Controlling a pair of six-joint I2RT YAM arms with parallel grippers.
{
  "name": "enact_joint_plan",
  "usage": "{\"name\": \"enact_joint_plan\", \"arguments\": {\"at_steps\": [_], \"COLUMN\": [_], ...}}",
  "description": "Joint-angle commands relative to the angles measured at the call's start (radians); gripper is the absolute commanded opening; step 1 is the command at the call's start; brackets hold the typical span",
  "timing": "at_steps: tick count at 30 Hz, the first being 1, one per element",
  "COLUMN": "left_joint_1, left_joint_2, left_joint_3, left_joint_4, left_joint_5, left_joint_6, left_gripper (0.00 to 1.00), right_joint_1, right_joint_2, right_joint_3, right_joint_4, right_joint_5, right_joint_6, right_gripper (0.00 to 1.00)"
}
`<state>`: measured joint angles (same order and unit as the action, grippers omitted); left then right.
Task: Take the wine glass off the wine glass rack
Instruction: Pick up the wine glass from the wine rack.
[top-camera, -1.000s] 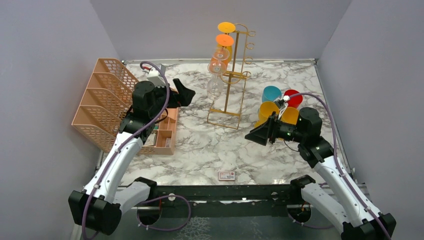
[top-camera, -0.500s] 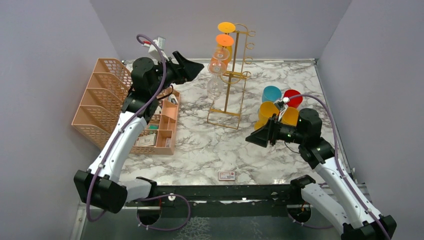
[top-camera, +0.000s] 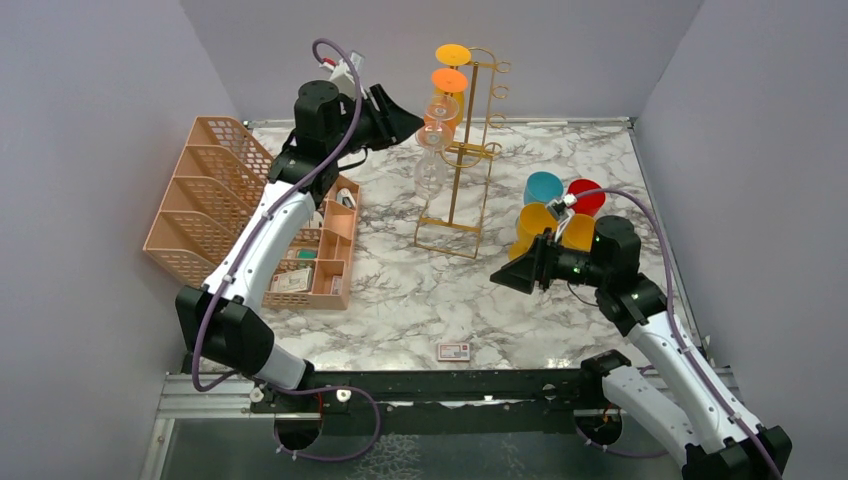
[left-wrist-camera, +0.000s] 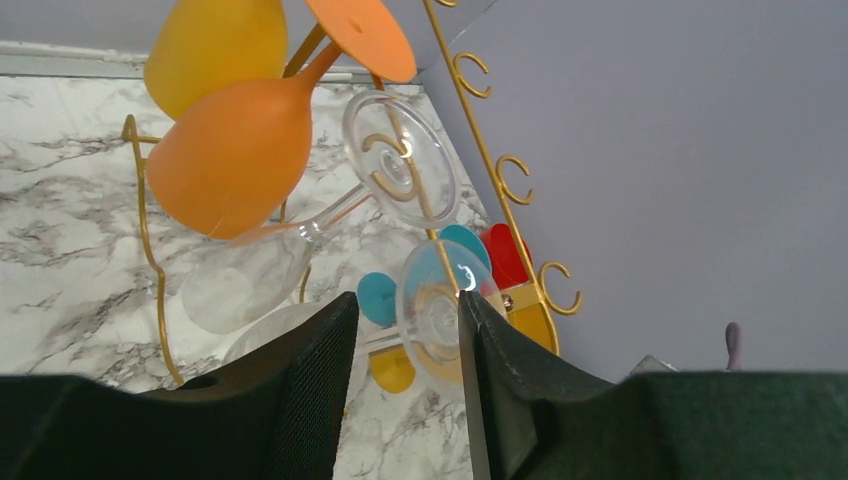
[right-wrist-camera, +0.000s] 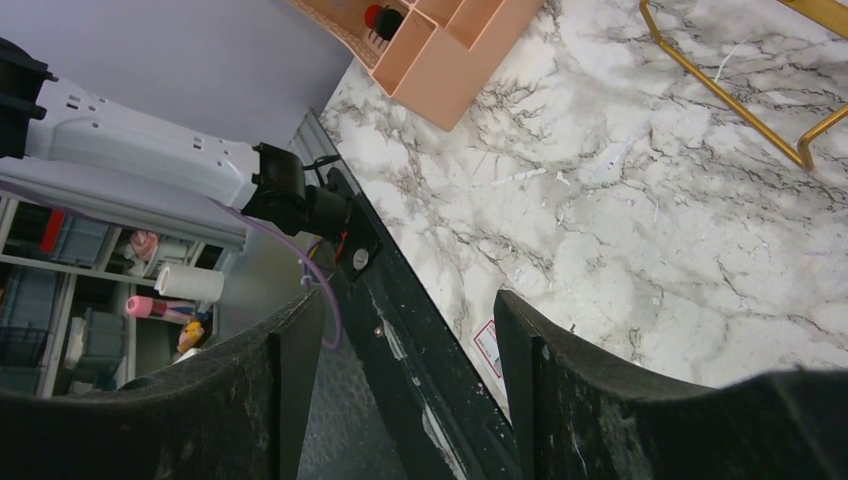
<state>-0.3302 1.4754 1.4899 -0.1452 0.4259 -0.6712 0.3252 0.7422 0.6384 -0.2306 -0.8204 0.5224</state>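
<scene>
Risen to the wine glass rack (top-camera: 470, 152), the half-spread left hand (left-wrist-camera: 407, 300) frames a clear wine glass (left-wrist-camera: 430, 290); next it likely must pinch and unhook it.

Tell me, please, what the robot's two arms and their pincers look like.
Both the left arm and right arm have white rounded link shells joined by black joint housings. A thin purple cable runs along each. The left pincer and right pincer are black, with two broad, flat fingers of rough, textured surface. No markings are legible.
</scene>
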Motion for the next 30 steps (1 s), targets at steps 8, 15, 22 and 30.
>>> {"name": "enact_joint_plan", "arguments": {"at_steps": [8, 15, 22, 30], "left_joint_1": [-0.053, -0.056, -0.056, -0.056], "left_joint_2": [0.066, 0.059, 0.052, 0.047], "left_joint_3": [0.137, 0.121, 0.112, 0.124], "left_joint_4": [-0.13, -0.134, -0.149, -0.177], "left_joint_5": [-0.023, -0.034, -0.044, -0.068], "left_joint_6": [0.097, 0.102, 0.126, 0.156], "left_gripper": [0.42, 0.33, 0.29, 0.16], "right_joint_1": [-0.002, -0.002, -0.002, -0.002], "right_joint_2": [0.013, 0.013, 0.014, 0.022], "right_joint_3": [0.01, 0.018, 0.023, 0.031], "right_joint_4": [-0.028, -0.045, -0.05, -0.055], "right_joint_5": [0.032, 0.036, 0.049, 0.057], "right_joint_6": [-0.016, -0.029, -0.034, -0.029], "right_gripper": [0.66, 0.66, 0.66, 0.66]}}
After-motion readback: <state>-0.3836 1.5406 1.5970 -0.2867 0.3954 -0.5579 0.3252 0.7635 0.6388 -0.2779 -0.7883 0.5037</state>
